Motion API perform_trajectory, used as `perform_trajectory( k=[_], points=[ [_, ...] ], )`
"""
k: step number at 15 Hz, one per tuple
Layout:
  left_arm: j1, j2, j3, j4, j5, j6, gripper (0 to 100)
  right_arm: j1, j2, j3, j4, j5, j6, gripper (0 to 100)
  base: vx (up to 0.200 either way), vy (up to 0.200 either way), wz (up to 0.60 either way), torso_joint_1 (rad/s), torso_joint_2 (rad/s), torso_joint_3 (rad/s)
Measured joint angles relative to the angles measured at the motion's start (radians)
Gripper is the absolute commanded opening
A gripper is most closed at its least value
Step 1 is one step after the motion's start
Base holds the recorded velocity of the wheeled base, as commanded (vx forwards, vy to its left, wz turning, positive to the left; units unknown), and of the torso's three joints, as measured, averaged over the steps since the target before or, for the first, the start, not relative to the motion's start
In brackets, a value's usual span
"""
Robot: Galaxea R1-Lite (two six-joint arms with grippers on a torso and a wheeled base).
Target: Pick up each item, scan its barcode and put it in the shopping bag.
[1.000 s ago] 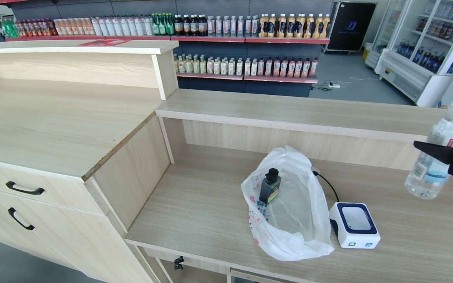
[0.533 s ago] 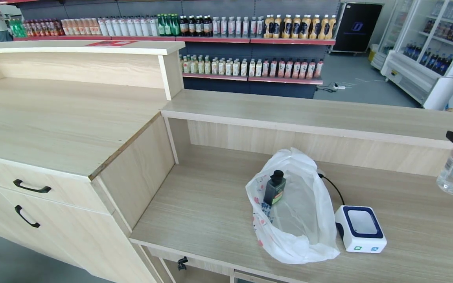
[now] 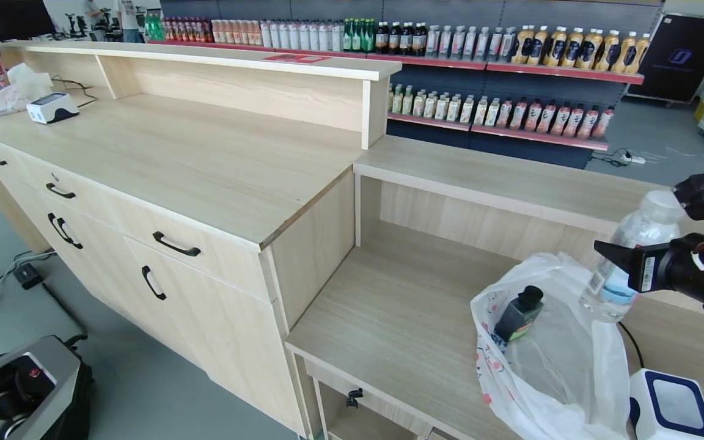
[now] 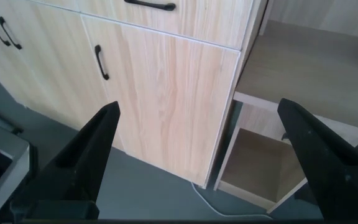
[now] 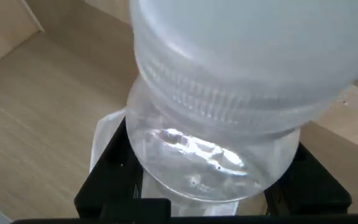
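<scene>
Above the bag's (image 3: 547, 373) one-o'clock rim, your right gripper (image 3: 619, 264) is clamping the bottle (image 3: 636, 241) at mid-body, holding its base over the opening, apparently for dropping in, while your left gripper (image 4: 197, 107) is hanging spread wide and empty.

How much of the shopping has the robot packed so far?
One item looks done: a small dark bottle lies inside the shopping bag. In hand: the right claw grips a clear water bottle, held up by the bag's open top. Left to do: that bottle is not in the bag yet, and I cannot tell whether it has passed the scanner beside the bag.
</scene>
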Motion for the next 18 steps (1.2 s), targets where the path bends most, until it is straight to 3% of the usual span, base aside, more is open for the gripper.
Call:
perform_trajectory(
  k=[3, 6, 11, 13, 18],
  points=[
    [0.0, 0.0, 0.0, 0.0, 0.0, 0.0, 100, 0.001, 0.082, 0.083, -0.141, 0.249, -0.013, 0, 0.0, 0.0, 0.0, 0.0, 0.0, 0.0],
    [0.001, 0.0, 0.0, 0.0, 0.0, 0.0, 100, -0.023, 0.132, 0.109, -0.132, 0.398, -0.081, 0, 0.0, 0.0, 0.0, 0.0, 0.0, 0.0],
    [0.001, 0.0, 0.0, 0.0, 0.0, 0.0, 100, -0.099, 0.226, 0.117, -0.11, 0.652, -0.358, 0, 0.0, 0.0, 0.0, 0.0, 0.0, 0.0],
    [0.0, 0.0, 0.0, 0.0, 0.0, 0.0, 100, -0.135, 0.281, 0.117, -0.117, 0.729, -0.447, 0, 0.0, 0.0, 0.0, 0.0, 0.0, 0.0],
    [0.001, 0.0, 0.0, 0.0, 0.0, 0.0, 100, -0.166, 0.412, 0.11, -0.122, 0.829, -0.476, 0, 0.0, 0.0, 0.0, 0.0, 0.0, 0.0]
  ],
)
